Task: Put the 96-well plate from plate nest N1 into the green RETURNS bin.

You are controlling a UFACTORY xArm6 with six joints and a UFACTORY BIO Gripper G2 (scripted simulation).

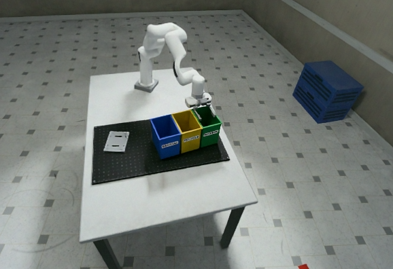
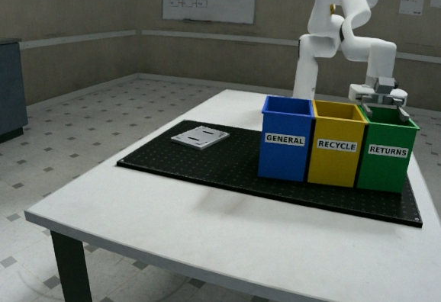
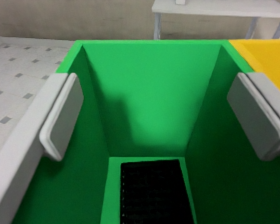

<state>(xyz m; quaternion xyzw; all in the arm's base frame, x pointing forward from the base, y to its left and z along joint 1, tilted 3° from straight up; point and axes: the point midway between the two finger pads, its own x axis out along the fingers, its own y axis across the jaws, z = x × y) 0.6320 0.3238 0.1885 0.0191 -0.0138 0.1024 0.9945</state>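
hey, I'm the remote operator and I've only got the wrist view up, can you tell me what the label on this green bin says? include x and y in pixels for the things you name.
Observer: In the exterior view, the green bin (image 1: pixel 210 136) (image 2: pixel 387 169) (image 3: pixel 151 100) reads RETURNS.
Operator: Good. I see the black plate (image 3: pixel 153 192) down inside it. Are all three bins standing?
Observer: Yes. The green, yellow (image 1: pixel 190 144) (image 2: pixel 333 165) (image 3: pixel 271 55) and blue (image 1: pixel 168 151) (image 2: pixel 284 162) bins all stand upright in a row.
Operator: And the nest?
Observer: The light plate nest (image 1: pixel 116 141) (image 2: pixel 200 137) lies on the black board (image 1: pixel 136 164) (image 2: pixel 236 169) with no plate on it.
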